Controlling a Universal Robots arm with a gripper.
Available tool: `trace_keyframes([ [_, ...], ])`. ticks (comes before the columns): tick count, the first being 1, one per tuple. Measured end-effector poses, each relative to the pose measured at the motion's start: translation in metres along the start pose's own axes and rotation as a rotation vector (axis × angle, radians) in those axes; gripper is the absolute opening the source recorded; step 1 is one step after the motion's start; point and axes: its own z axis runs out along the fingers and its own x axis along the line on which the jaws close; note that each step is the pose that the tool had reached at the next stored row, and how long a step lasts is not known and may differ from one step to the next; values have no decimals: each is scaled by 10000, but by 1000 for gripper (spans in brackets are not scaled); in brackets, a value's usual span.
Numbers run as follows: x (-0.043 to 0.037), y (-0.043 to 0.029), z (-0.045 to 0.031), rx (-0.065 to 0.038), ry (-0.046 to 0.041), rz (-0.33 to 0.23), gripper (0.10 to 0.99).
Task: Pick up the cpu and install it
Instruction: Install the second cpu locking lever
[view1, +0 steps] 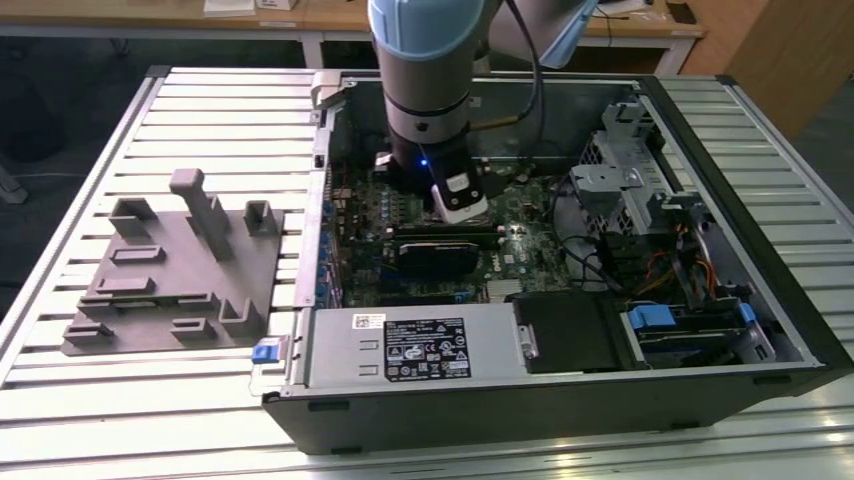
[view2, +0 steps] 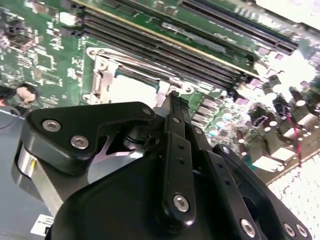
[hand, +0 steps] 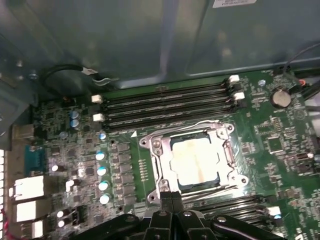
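Note:
The cpu (hand: 194, 161), a pale silvery square with faint yellowish stains on top, lies flat inside the metal-framed socket (hand: 153, 148) on the green motherboard (hand: 280, 145). In the second wrist view it is a bright patch, the cpu (view2: 131, 91), just beyond the black fingers. My gripper (hand: 172, 199) hangs over the socket's edge, fingers pressed together with nothing between them, apart from the chip. In the exterior view the gripper (view1: 461, 212) stands upright inside the open computer case (view1: 747, 300), above the board's middle.
Memory slots (hand: 165, 102) run along both sides of the socket. A power supply (view1: 414, 345) fills the case's near side and a drive cage (view1: 627, 170) the exterior view's right. A grey fixture with upright blocks (view1: 160, 270) lies on the slatted table at the left.

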Motion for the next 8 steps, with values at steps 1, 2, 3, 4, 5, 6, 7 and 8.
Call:
trace_keyframes([
  [1, 3, 15, 4, 17, -34, 2, 106],
  [2, 4, 28, 8, 48, -48, 20, 106],
  [3, 6, 43, 11, 76, -59, 37, 106],
  [4, 7, 56, 15, 103, -70, 56, 106],
  [5, 8, 68, 19, 132, -81, 76, 106],
  [6, 7, 77, 22, 164, -95, 103, 106],
  [7, 5, 84, 24, 211, -114, 138, 106],
  [8, 1, 89, 25, 268, -133, 169, 106],
])
